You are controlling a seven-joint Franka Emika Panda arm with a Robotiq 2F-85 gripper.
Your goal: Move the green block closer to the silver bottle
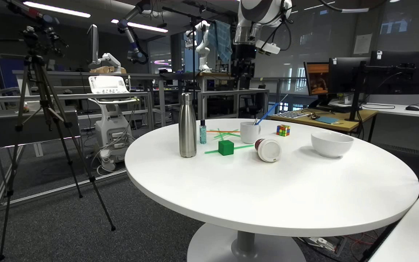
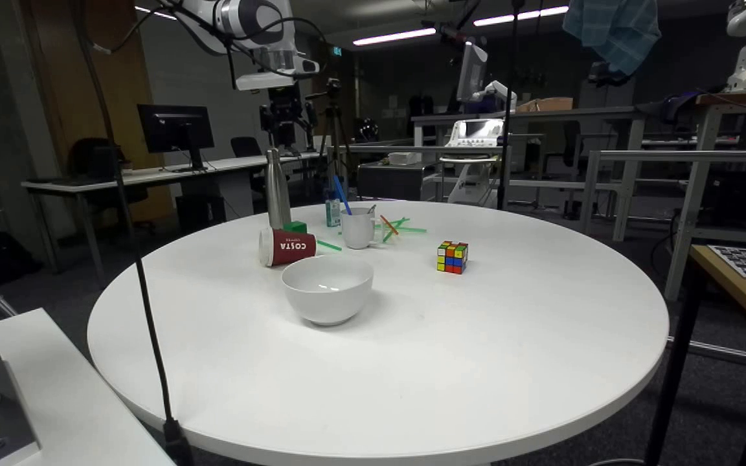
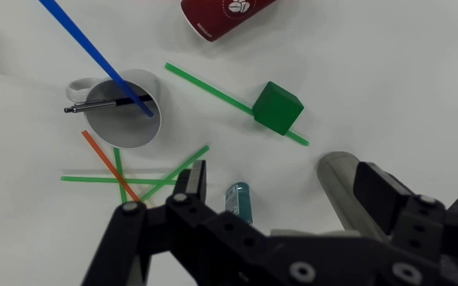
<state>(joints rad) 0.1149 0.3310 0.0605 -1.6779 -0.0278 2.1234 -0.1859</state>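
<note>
In an exterior view the green block (image 1: 226, 147) rests on the table (image 1: 286, 196), to the right of the silver bottle (image 1: 187, 127), near it but not touching. The end effector (image 3: 282, 184) hangs above the table, its jaws apart and nothing between them. I judge that the step in hand is to reach for the green block. To do it well, one should first keep clear of the silver bottle, because in the wrist view one jaw hides a part of it, and a careless descent could tip it. Then the jaws should be turned to meet two opposite faces squarely; a straw there, one of four green straws (image 3: 209, 88), may be dragged along. The count is: one green block, one silver bottle, one small blue-green bottle (image 1: 203, 134) just beside it, one mug (image 1: 249, 134) farther from it, containing one pen (image 3: 101, 104) and one blue stick (image 3: 96, 55), one orange straw (image 3: 109, 164), one lying coffee cup (image 2: 292, 247), and, well apart from the silver bottle, one puzzle cube (image 1: 283, 130) and one bowl (image 1: 331, 147).
</note>
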